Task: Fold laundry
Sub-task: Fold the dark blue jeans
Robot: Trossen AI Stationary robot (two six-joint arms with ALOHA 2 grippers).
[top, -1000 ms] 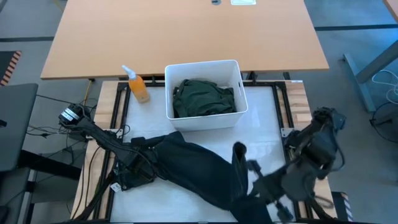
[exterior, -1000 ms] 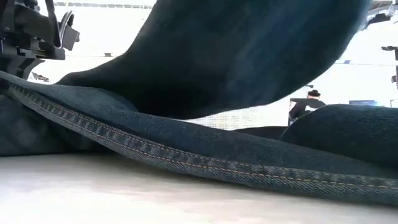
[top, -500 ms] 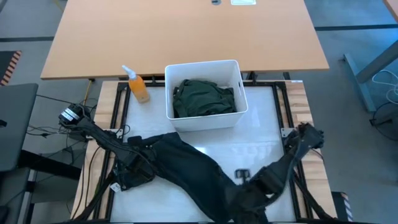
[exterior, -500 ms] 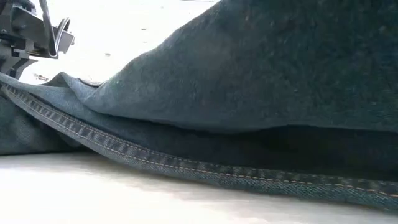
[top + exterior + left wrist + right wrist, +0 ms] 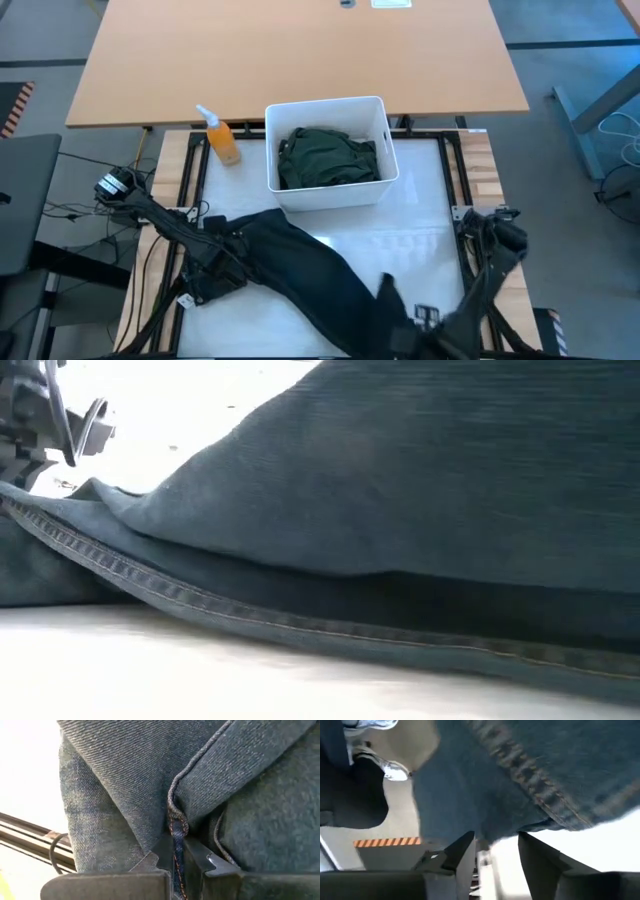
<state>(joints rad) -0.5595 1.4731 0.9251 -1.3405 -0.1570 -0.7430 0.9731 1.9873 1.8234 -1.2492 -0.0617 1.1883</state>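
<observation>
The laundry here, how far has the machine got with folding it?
Early days. Nothing looks folded yet: the dark trousers lie stretched and rumpled across the table, and a green garment sits bunched in the white bin. In hand: the left gripper pinches a trouser seam, while the right gripper, at the table's near edge, stands open with cloth just beyond it. Every fold is left.

Both arms are dark, near-black, built of slim tube links joined by bulkier rounded joint housings. Thin black cables trail from the left arm (image 5: 150,212) near its base, beside a small round black-and-white part. The right arm (image 5: 497,250) has a chunky, knobbly elbow housing. Each arm's fingers are flat, angular dark grey plates (image 5: 150,862) with stepped, notched inner edges (image 5: 457,852).
</observation>
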